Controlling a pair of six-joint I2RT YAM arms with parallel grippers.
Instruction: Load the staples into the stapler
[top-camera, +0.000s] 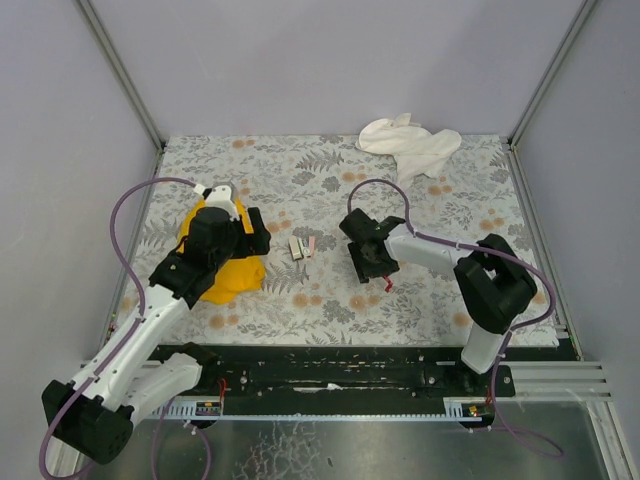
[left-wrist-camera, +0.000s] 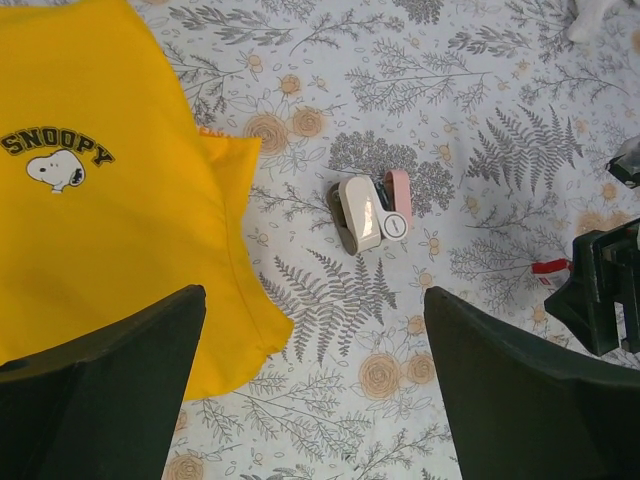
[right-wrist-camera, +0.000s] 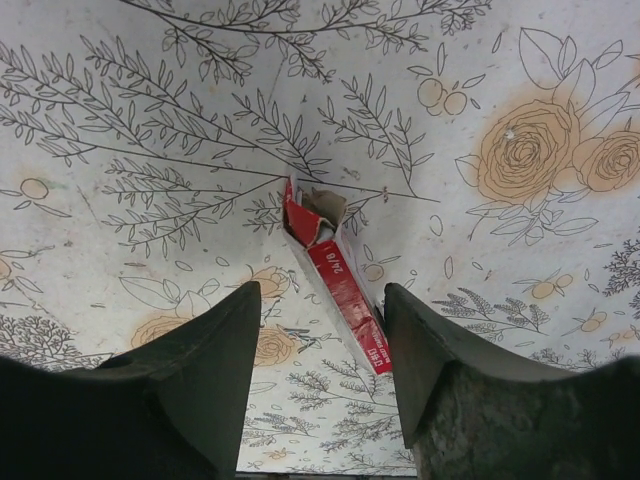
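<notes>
Right gripper: my right gripper (right-wrist-camera: 322, 292) has its fingers spread, with the staple box (right-wrist-camera: 337, 272) between them. There is a bare gap on one side. Whether the box's near end touches the other finger I cannot tell, but I judge it is not clamped.
Left gripper: the left gripper (left-wrist-camera: 315, 300) is wide apart and holds nothing. It hangs above the floral table cover (left-wrist-camera: 470, 80), at the edge of the yellow Snoopy cloth (left-wrist-camera: 90, 200).
Staple box: dark red and lying slantwise between the fingers. Its far end is open, with the grey-brown tray (right-wrist-camera: 322, 207) showing inside. I see no loose strip of staples anywhere.
Stapler: the small pale beige stapler lies near the table's middle, a pink part beside it, well apart from the box. Whether it is opened I cannot make out.
Elsewhere: a white cloth (top-camera: 410, 142) lies at the far edge.
Done: little — the box is bracketed and its end is open.
Left: nearly everything, by my reckoning — draw out the tray, pick a strip, open the stapler's channel, seat the strip, shut it.
</notes>
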